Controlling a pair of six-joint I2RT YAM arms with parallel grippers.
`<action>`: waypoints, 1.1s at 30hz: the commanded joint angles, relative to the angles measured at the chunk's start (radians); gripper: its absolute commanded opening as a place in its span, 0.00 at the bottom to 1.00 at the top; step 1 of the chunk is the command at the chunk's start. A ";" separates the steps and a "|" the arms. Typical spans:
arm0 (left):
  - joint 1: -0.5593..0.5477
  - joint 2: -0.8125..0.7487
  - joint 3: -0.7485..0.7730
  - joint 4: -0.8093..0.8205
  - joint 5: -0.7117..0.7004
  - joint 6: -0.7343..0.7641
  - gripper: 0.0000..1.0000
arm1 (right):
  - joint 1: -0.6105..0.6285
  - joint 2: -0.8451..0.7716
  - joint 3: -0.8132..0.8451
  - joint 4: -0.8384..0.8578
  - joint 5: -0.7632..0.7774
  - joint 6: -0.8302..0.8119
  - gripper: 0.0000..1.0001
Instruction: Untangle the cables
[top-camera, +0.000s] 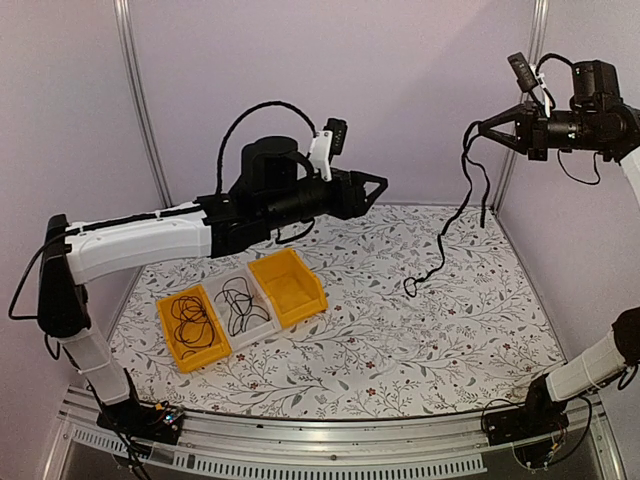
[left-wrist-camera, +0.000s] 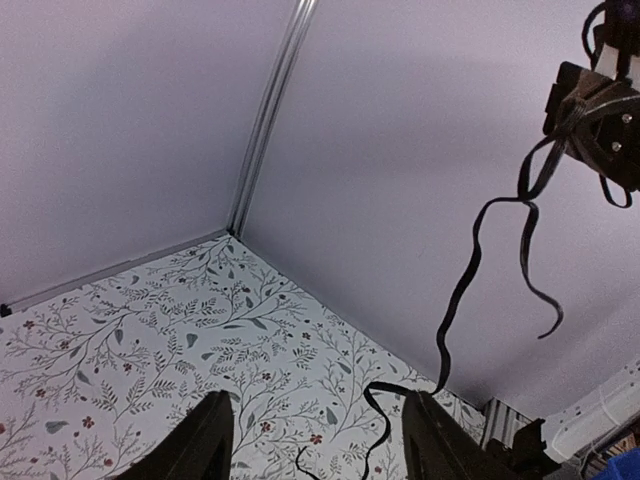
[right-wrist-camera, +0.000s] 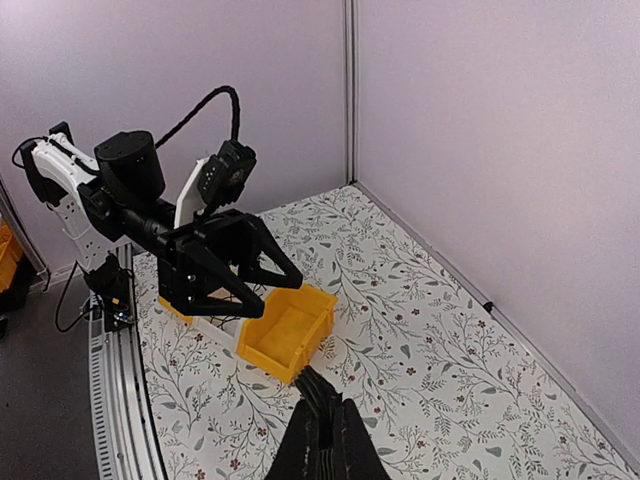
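— We see the table (top-camera: 400, 340) as white, printed with grey leafy sprigs and small red blossoms.
— We also find the left bin (top-camera: 206, 361) and right bin (top-camera: 290, 285) yellow, and the middle bin (top-camera: 256, 335) whitish.
— The hanging cable (top-camera: 441, 250) is black, and so are the binned cables (top-camera: 190, 320).
— And we have pale lilac walls (top-camera: 420, 90), with the left arm (top-camera: 140, 245) white and black.

Cropped at the edge
The left wrist view's bottom edge cuts off the left gripper (left-wrist-camera: 315, 408) and the lower end of the cable (left-wrist-camera: 440, 355).
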 joint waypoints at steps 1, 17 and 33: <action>-0.052 0.135 0.189 0.028 0.184 0.114 0.61 | 0.018 0.001 0.087 0.094 -0.038 0.097 0.00; -0.120 0.439 0.513 -0.061 0.298 0.157 0.63 | 0.045 0.023 0.142 0.170 -0.074 0.221 0.00; -0.114 0.421 0.450 0.103 0.505 0.170 0.61 | 0.068 0.024 0.098 0.200 -0.062 0.233 0.00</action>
